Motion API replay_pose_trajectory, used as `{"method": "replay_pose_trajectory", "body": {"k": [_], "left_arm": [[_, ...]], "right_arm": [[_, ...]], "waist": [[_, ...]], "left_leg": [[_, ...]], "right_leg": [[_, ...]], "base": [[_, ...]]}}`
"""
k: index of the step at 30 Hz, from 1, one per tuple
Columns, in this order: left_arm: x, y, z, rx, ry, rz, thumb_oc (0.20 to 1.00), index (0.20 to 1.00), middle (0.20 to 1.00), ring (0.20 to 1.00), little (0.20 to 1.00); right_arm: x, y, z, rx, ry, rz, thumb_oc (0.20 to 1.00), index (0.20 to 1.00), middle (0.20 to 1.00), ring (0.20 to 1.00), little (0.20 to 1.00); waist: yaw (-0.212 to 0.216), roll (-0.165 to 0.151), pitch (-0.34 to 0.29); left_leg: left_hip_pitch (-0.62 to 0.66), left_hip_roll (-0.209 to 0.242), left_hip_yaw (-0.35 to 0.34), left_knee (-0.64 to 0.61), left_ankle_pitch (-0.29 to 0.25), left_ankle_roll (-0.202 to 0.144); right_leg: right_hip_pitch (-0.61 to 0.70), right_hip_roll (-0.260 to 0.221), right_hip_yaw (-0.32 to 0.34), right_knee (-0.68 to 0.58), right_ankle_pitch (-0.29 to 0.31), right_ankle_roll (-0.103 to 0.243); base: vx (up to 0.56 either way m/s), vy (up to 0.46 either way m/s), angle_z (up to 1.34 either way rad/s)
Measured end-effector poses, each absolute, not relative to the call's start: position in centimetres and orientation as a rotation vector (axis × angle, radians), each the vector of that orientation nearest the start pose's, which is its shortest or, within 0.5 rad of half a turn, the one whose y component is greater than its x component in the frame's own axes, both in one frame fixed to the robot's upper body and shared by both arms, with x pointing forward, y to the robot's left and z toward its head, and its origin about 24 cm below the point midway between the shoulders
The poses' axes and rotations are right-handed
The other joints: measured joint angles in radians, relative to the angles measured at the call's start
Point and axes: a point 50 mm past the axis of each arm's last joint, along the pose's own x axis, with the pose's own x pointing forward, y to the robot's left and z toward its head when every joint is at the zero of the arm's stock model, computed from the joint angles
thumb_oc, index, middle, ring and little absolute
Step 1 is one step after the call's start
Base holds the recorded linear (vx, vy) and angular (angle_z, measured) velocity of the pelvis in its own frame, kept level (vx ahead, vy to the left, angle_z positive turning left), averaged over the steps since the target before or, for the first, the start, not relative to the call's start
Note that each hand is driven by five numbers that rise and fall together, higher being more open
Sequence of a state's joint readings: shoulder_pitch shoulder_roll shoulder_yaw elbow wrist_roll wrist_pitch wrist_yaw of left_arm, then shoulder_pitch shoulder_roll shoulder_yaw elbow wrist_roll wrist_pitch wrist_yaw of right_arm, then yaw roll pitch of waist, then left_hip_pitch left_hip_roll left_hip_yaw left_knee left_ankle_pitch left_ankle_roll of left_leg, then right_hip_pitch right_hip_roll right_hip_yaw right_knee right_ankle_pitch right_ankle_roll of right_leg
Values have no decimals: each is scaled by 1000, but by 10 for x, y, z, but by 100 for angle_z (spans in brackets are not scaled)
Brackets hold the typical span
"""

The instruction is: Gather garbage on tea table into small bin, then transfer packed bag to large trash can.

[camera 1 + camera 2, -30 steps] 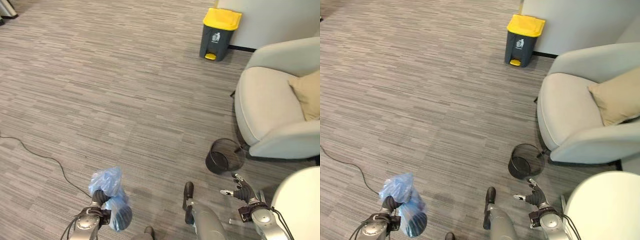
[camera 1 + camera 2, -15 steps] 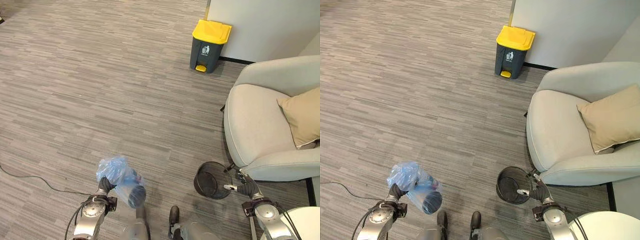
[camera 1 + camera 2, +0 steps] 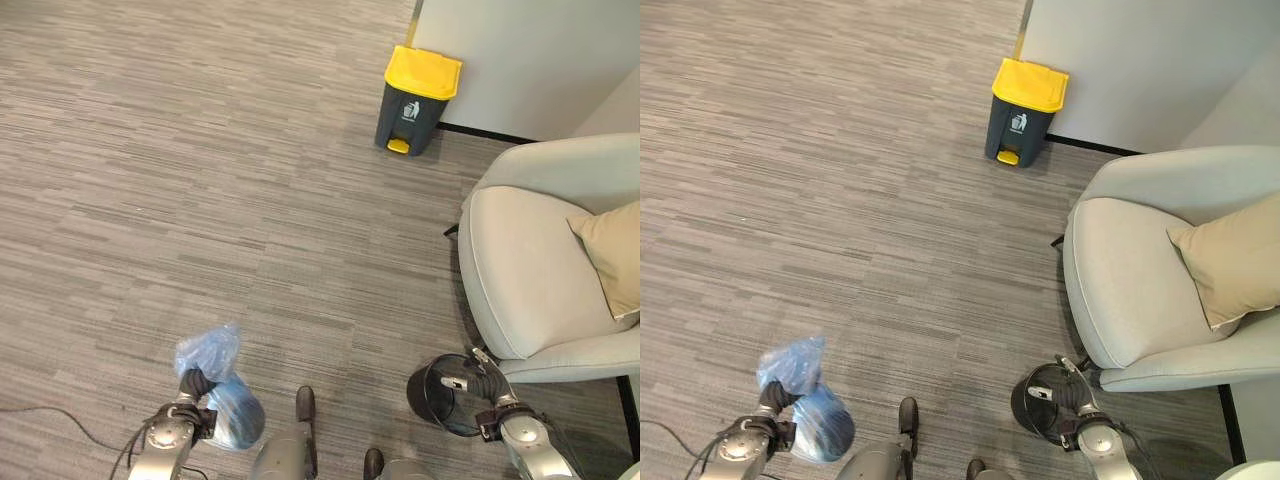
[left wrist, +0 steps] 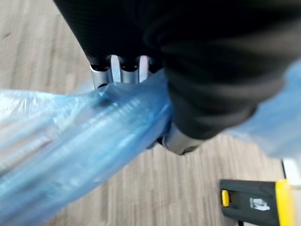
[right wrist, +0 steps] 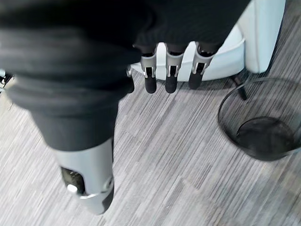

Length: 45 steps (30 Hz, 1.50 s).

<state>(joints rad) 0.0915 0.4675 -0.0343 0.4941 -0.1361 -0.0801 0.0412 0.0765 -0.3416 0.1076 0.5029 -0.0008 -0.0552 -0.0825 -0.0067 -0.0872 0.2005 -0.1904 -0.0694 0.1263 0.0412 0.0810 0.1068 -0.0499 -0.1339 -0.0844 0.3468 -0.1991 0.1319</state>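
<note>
Basically we're in the second half: the blue garbage bag is packed, out of the small bin and carried by the left hand, fingers clenched round the bag's gathered neck, the full part hanging beside the wrist above the carpet. The small black mesh bin stands on the floor at the foot of the pale armchair and looks bare inside in the right wrist view, so I'd judge the gathering and bagging done.

Left to do: cover the carpet to the large trash can with the yellow lid, which stands against the wall, well apart from the bag, then get the lid open and drop the bag in. The lid is shut now.

The right hand hangs just over the mesh bin's rim, fingers straight and slack, holding nothing.

View differences: the head views give the layout, with bag, bin, armchair with tan cushion and can all together. The left wrist view gives the grip itself, plastic bunched under the fingers, plus the can at the frame edge. The right wrist view looks down into the mesh bin.
</note>
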Motion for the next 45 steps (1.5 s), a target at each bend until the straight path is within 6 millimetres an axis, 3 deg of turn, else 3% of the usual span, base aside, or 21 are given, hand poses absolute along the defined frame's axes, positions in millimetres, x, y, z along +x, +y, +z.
{"method": "replay_pose_trajectory", "body": {"k": [2, 4, 6, 7, 9, 11, 13, 15, 16, 22, 23, 26, 29, 31, 34, 36, 38, 40, 43, 44, 45], "left_arm": [[199, 283, -44, 352, 475, 151, 200, 200, 200, 200, 200], [200, 282, -43, 344, 470, 159, 200, 200, 200, 200, 200], [194, 283, -48, 341, 490, 166, 200, 200, 200, 200, 200], [189, 279, -55, 320, 517, 169, 200, 200, 200, 200, 200], [187, 277, -58, 305, 528, 170, 200, 200, 200, 200, 200], [186, 272, -61, 296, 534, 161, 200, 200, 200, 200, 200], [183, 268, -63, 286, 540, 151, 200, 200, 200, 200, 200], [180, 264, -66, 275, 549, 140, 200, 200, 200, 200, 200], [169, 261, -73, 260, 579, 141, 200, 200, 200, 200, 200], [163, 262, -74, 257, 593, 140, 200, 200, 200, 200, 200], [166, 263, -71, 263, 581, 139, 200, 200, 200, 200, 200], [181, 262, -63, 266, 534, 132, 200, 200, 200, 200, 200], [188, 261, -59, 267, 509, 126, 200, 200, 200, 200, 200], [188, 261, -60, 264, 510, 130, 200, 200, 200, 200, 200], [185, 260, -62, 258, 521, 130, 200, 200, 200, 200, 200], [170, 261, -70, 253, 563, 138, 200, 200, 200, 200, 200], [163, 264, -71, 264, 582, 141, 200, 200, 200, 200, 200], [167, 270, -68, 284, 576, 146, 200, 200, 200, 200, 200], [167, 274, -67, 295, 578, 151, 200, 200, 200, 200, 200], [177, 275, -59, 309, 541, 147, 200, 200, 200, 200, 200], [180, 280, -57, 322, 539, 162, 200, 200, 200, 200, 200]], "right_arm": [[202, -232, -63, -376, 498, -51, 1000, 1000, 1000, 1000, 1000], [207, -230, -58, -380, 475, -39, 1000, 1000, 1000, 1000, 1000], [212, -228, -55, -382, 460, -32, 1000, 1000, 1000, 1000, 1000], [214, -227, -54, -393, 454, -18, 1000, 1000, 1000, 1000, 1000], [207, -225, -59, -393, 483, -10, 1000, 1000, 1000, 1000, 1000], [202, -227, -63, -392, 505, -13, 1000, 1000, 1000, 1000, 1000], [194, -228, -67, -390, 529, -17, 1000, 1000, 1000, 1000, 1000], [187, -232, -73, -395, 563, -22, 1000, 1000, 1000, 1000, 1000], [185, -234, -75, -393, 574, -32, 1000, 1000, 1000, 1000, 1000], [198, -240, -65, -402, 519, -57, 1000, 1000, 1000, 1000, 1000], [203, -239, -61, -401, 499, -58, 1000, 1000, 1000, 1000, 1000], [205, -241, -60, -403, 501, -66, 1000, 1000, 1000, 1000, 1000], [202, -245, -62, -413, 518, -74, 1000, 1000, 1000, 1000, 1000], [198, -248, -65, -422, 541, -88, 1000, 1000, 1000, 1000, 1000], [191, -251, -74, -422, 592, -96, 1000, 1000, 1000, 1000, 1000], [184, -253, -77, -423, 610, -98, 1000, 1000, 1000, 1000, 1000], [181, -249, -77, -415, 604, -89, 1000, 1000, 1000, 1000, 1000], [183, -244, -78, -395, 600, -89, 1000, 1000, 1000, 1000, 1000], [188, -234, -76, -368, 576, -64, 1000, 1000, 1000, 1000, 1000], [187, -233, -76, -366, 573, -60, 1000, 1000, 1000, 1000, 1000], [191, -231, -74, -362, 561, -57, 1000, 1000, 1000, 1000, 1000]], "waist": [[-1, 6, 4], [-5, 5, 12], [-2, 3, 17], [-14, 11, 25], [-19, 4, 27], [-19, 1, 27], [-23, -3, 21], [-33, 12, 12], [-33, 41, -6], [-13, 27, -31], [-14, 16, -36], [-13, -18, -20], [-16, -24, -13], [3, 10, -5], [26, 27, 5], [51, 42, 0], [48, 6, -21], [42, -35, -27], [40, -29, -29], [35, -31, -33], [30, -33, -31]], "left_leg": [[45, 1, 6, -31, -24, -13], [63, 3, 26, -46, -60, -2], [80, 8, 49, -50, -53, -16], [106, 3, 54, -50, -93, -1], [140, -18, 52, -49, -112, -12], [164, -32, 37, -35, -154, -8], [207, -40, 0, -23, -182, -30], [250, -21, -48, -22, -209, -51], [258, 31, -62, 18, -222, -87], [61, 129, -38, 588, -224, -165], [33, 120, -43, 559, -243, -166], [-9, 101, -56, 408, -249, -159], [-88, 100, -27, 245, -202, -147], [-143, 82, -51, 54, -107, -176], [-182, 69, -59, -13, -40, -184], [-135, 84, -54, 3, -18, -134], [-119, 38, -25, 47, 27, -105], [-110, 4, 4, 75, -2, -64], [-13, -8, 24, 30, -13, -24], [13, -22, 17, 14, -42, -4], [48, -37, 19, 4, -66, 31]], "right_leg": [[-86, 1, -3, 103, -29, 4], [-184, -7, -36, 74, -25, 2], [-228, -7, -62, 31, -5, -3], [-316, -24, -134, -109, 114, 10], [-338, -35, -137, -218, 200, 11], [-342, -44, -136, -259, 240, 12], [-316, -41, -137, -234, 258, -12], [-253, -21, -138, -241, 327, -74], [-215, 22, -172, -227, 330, -137], [-51, 92, -181, -296, 242, -207], [-46, 95, -171, -303, 226, -226], [-5, 95, -143, -340, 216, -229], [60, 102, -147, -387, 208, -216], [119, 117, -130, -429, 181, -195], [169, 118, -88, -429, 117, -176], [233, 114, -45, -423, 80, -129], [243, 56, -23, -360, 21, -69], [233, 8, -22, -295, 9, -52], [105, -17, 14, 35, -32, 14], [42, -10, 33, 121, -25, 30], [-69, -30, 41, 339, -25, 44]], "base": [[240, 53, -17], [372, 59, -33], [383, -12, -42], [448, -57, -6], [351, -76, 6], [317, -104, 22], [416, -161, 54], [468, -266, 73], [401, -338, 50], [249, -153, -1], [268, -52, -18], [218, -19, -18], [273, 22, -23], [365, 75, -25], [422, 137, -32], [243, 99, -72], [402, 188, -33], [349, 195, -31], [198, 147, -31], [381, 240, 2], [316, 147, -5]]}}
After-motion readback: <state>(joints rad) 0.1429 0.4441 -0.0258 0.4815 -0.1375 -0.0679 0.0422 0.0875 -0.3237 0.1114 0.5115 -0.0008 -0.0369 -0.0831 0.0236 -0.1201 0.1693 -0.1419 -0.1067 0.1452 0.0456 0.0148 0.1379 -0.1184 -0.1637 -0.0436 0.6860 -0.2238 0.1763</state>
